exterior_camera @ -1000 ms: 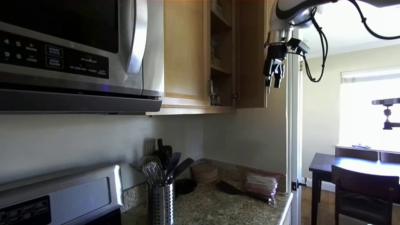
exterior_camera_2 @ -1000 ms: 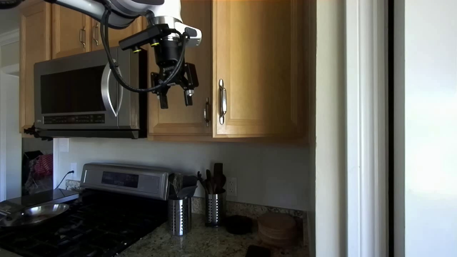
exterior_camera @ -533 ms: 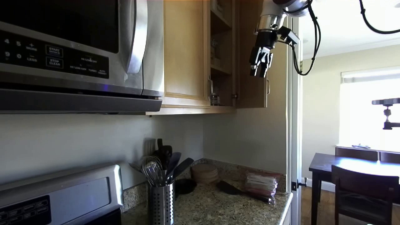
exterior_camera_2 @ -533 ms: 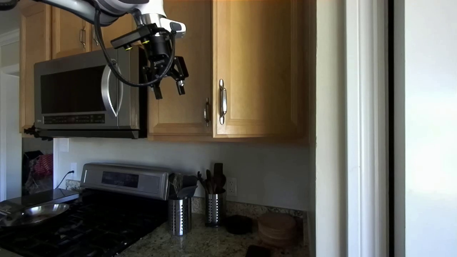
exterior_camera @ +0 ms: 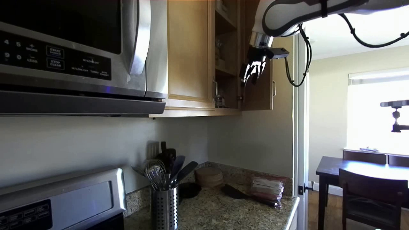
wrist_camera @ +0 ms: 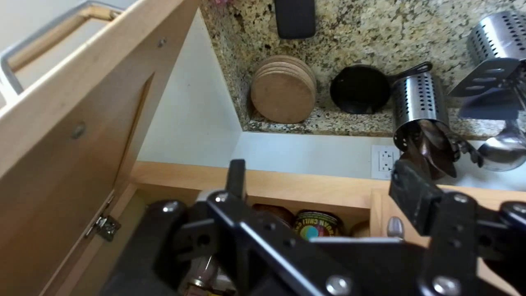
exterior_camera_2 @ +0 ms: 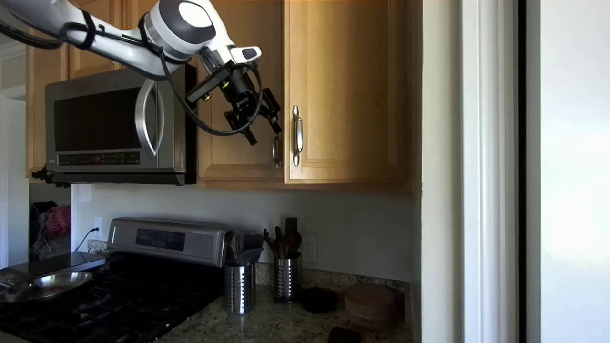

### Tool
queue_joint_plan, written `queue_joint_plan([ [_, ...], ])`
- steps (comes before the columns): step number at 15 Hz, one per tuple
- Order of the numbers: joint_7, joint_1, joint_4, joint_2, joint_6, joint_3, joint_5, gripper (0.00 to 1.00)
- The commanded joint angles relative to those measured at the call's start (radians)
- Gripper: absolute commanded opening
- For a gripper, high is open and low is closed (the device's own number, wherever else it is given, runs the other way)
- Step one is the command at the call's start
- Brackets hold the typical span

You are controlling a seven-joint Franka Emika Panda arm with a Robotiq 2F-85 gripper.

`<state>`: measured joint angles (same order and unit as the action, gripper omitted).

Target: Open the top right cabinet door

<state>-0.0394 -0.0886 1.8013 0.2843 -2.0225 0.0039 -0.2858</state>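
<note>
The top right cabinet door stands swung open; its inner face (exterior_camera: 257,99) shows in an exterior view, its outer face (exterior_camera_2: 350,95) with the metal bar handle (exterior_camera_2: 298,136) near the left edge in an exterior view. In the wrist view the open door (wrist_camera: 82,131) fills the left side, with its handle (wrist_camera: 10,70) beyond the edge. My gripper (exterior_camera: 249,82) is in front of the door's inner face, beside the opening; it also shows left of the door edge (exterior_camera_2: 265,136). In the wrist view its fingers (wrist_camera: 318,168) are wide apart with nothing between them.
The matching door (exterior_camera: 191,51) is closed beside the open shelves (exterior_camera: 226,48), which hold jars. The microwave (exterior_camera_2: 105,126) is further left. Below are utensil holders (exterior_camera_2: 240,288), round wooden boards (exterior_camera_2: 369,305) and a small black pan (wrist_camera: 359,88) on the granite counter (exterior_camera: 220,214).
My gripper has moved off the handle area across the door's inner face toward the cabinet opening, and it has tilted. The door stays open in the same position.
</note>
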Motion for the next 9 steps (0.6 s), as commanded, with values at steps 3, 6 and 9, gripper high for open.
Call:
queue_joint_plan([
  [3, -0.074, -0.031, 0.014, -0.053, -0.084, -0.025, -0.080, 0.46],
  [6, -0.091, -0.047, 0.018, -0.056, -0.090, -0.039, -0.117, 0.26],
  [9, -0.121, -0.065, 0.023, -0.055, -0.088, -0.045, -0.179, 0.07],
])
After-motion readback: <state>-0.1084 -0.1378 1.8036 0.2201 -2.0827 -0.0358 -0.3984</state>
